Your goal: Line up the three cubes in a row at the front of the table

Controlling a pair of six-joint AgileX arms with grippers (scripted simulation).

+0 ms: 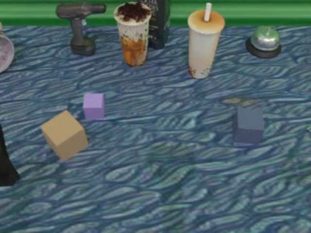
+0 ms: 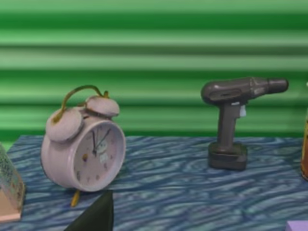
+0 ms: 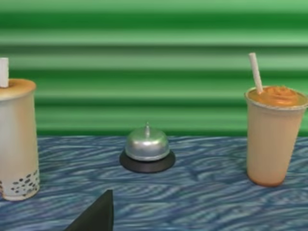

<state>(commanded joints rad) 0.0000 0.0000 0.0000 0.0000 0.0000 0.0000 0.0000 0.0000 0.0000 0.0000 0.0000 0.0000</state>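
A: Where are the cubes?
B: Tan cube (image 1: pixel 64 134) lower left (turned askew), purple cube (image 1: pixel 93 106) just above-right, slate cube (image 1: pixel 248 125) far right.
A: Grippers?
B: Can't tell; left arm (image 1: pixel 7 162) parked at left edge.

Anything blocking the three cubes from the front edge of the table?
Nothing visible. The tan cube, purple cube and slate cube all have bare table in front. The drill, cups and bell stand behind them.
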